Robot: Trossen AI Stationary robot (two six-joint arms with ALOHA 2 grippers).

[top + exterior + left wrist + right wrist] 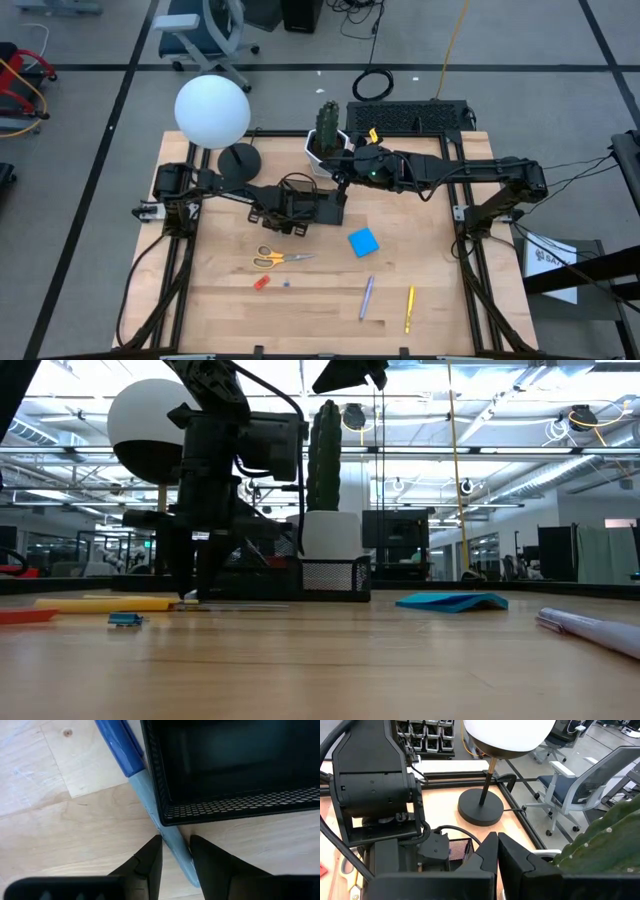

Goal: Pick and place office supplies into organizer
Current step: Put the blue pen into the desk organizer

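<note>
A blue pen [120, 745] with a grey end lies on the table against the outer wall of the black mesh organizer [225, 770], which stands in the middle of the table [330, 208]. My left gripper [175, 842] points down at the table [190, 595], part open around that pen. My right gripper [497, 845] hangs shut and holding nothing, high above the organizer near the cactus [338, 175]. Yellow-handled scissors [278, 258], a blue sticky-note pad [364, 241], a purple pen [367, 296], a yellow pen [409, 308] and a red-orange piece [261, 283] lie loose toward the near edge. My left gripper has the pen's grey end [167, 832] between its two fingers, just past the organizer's corner. The fingers come from above, pointing down, and lie across the pen. The pen lies flat on the table along the organizer's wall.
A white cactus pot [327, 140] stands just behind the organizer, a lamp with a round black base [240, 160] and white globe [213, 112] at the far left, and a black keyboard [408, 117] at the far edge. Bare wood lies between the loose supplies.
</note>
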